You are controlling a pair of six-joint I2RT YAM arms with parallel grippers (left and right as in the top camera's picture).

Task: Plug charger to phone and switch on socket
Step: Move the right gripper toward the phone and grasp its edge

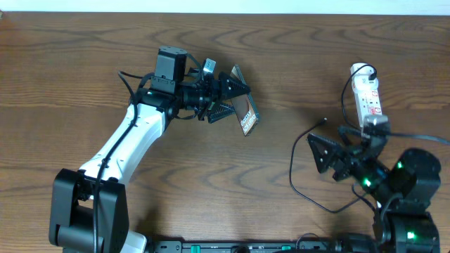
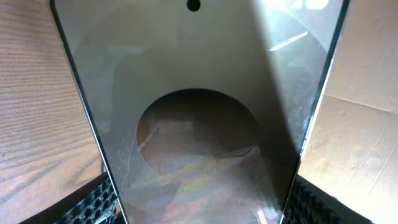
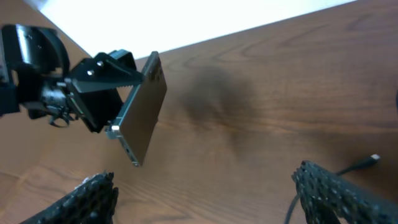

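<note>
**A:** We're gripping the phone (image 1: 246,116) in the upper centre of the overhead view. It's raised and tilted, with the left gripper (image 1: 226,97) clenched on it. We're judging it stiff, slick and glass-faced, so a firm but gentle squeeze by its sides is suiting it.

**B:** The socket (image 1: 367,95) is lying at upper right. We're reading it as rigid and light, likely to slide under a push.

**A:** And the charger (image 1: 293,169)?

**B:** It's looping limply at lower right, and its tip (image 1: 323,121) is pointing up-right, free. The right gripper (image 3: 208,188) is gaping, grasping nothing. We're thinking of pinching just behind the tip, where it looks stiffest.
</note>
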